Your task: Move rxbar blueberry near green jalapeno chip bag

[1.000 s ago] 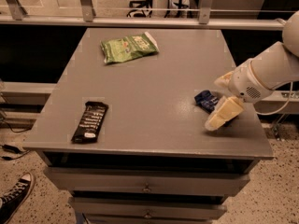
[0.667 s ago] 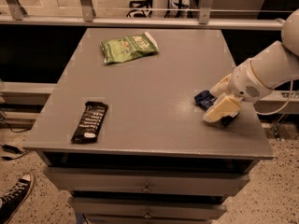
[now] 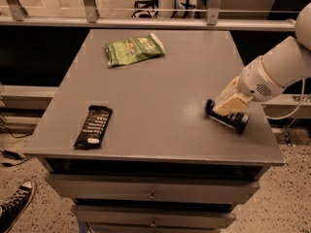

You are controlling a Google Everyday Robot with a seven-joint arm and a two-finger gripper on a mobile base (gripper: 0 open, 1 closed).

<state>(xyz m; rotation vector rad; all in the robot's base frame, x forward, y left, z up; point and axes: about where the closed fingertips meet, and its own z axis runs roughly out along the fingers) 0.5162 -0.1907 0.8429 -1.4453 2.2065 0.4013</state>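
Claw [image 3: 232,104] is now lowered onto rxbar blueberry [image 3: 235,122] by the desk [image 3: 160,106] right edge, near the front corner; grip cannot be told. Bar should be pinched squarely before being carried to green jalapeno chip bag [image 3: 132,49], far-left.

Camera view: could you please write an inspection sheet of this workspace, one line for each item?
Surface: grey table, flat top.
Job's things: blue bar near the right front edge, partly under the gripper; green chip bag at the far left, well apart from the bar.
Clutter: black bar near the left front edge.
Grippers: gripper low over the blue bar, covering its middle.
Cables: white cable hanging below the arm, beyond the table's right edge.
Surroundings: drawers under the top; shoe on the floor at lower left; railing behind.
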